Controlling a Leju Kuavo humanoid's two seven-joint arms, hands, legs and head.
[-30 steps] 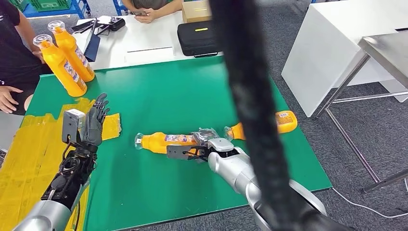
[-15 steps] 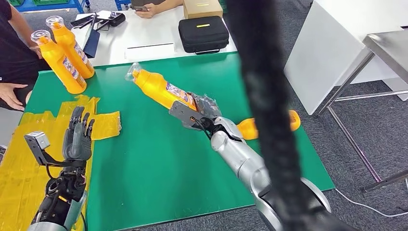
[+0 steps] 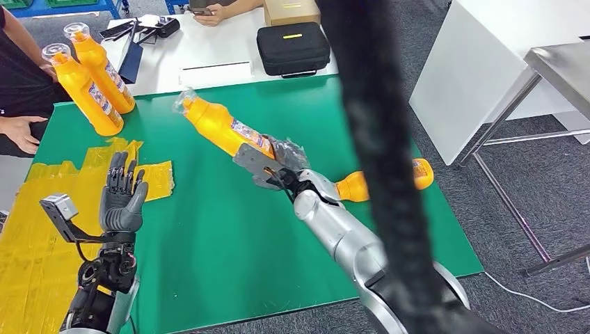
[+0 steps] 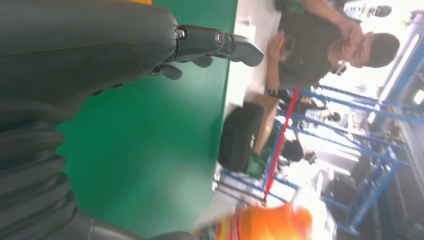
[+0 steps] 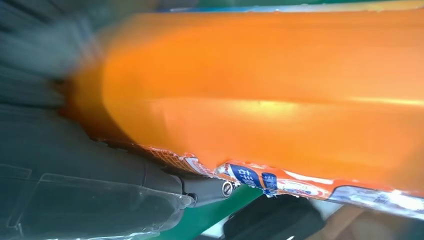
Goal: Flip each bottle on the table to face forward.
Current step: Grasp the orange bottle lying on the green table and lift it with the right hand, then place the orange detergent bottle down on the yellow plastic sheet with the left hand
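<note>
1. Four orange bottles are on show, and one of them, the held bottle (image 3: 222, 129), is up off the green table (image 3: 229, 236), tilted with its clear-capped end pointing toward the far left and its base end in the right hand (image 3: 275, 161).
2. That right hand has its fingers (image 5: 150, 175) clamped round the lower body of the held bottle, where a crinkled label (image 5: 280, 182) with blue print shows in the right wrist view.
3. A second bottle (image 3: 386, 179) lies on its side on the table near the right edge, just behind the right forearm; a thick black cable (image 3: 379, 160) close to the camera hides its middle.
4. Two upright bottles (image 3: 87, 76) stand together at the table's far left corner, touching or nearly so, each with a clear cap.
5. Over the left part of the table the left hand (image 3: 122, 198) is raised, palm upright, fingers (image 4: 220, 42) apart and holding nothing.
6. Yellow sheeting (image 3: 42, 229) covers the left side of the table beneath and beside that hand.
7. Beyond the green table is a white table (image 3: 209, 59) carrying a black case (image 3: 292, 47) and a cardboard box (image 3: 291, 10).
8. One person's arm (image 3: 21, 129) rests at the left edge, and another person's hands (image 3: 212, 12) sit at the far side of the white table.
</note>
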